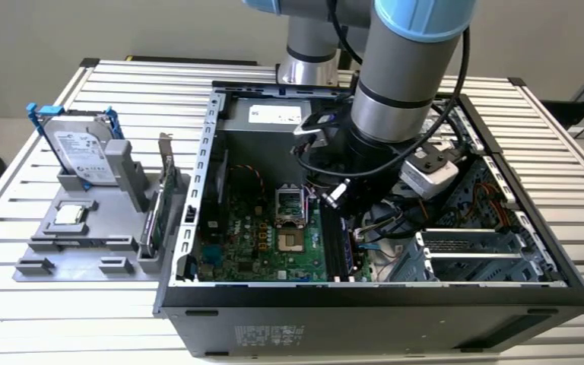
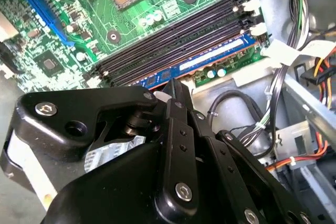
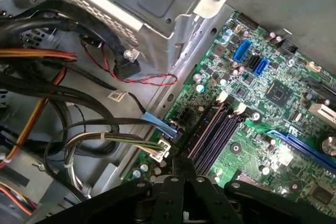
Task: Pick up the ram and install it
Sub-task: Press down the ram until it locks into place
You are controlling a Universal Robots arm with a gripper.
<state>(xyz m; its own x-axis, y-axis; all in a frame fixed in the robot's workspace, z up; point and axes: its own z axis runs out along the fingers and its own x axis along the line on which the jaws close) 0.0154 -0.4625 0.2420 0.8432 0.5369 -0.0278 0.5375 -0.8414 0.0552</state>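
Ram lay in outermost memory slot beside cable bundle; long axis parallel to slots; gripper above its end, grip state unclear.

exterior view overhead, wrist views (close) share motherboard

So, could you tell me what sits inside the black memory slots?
One blue-green RAM stick stands in the outermost black memory slot; the other black slots look empty. The black claw covers the stick's near end.
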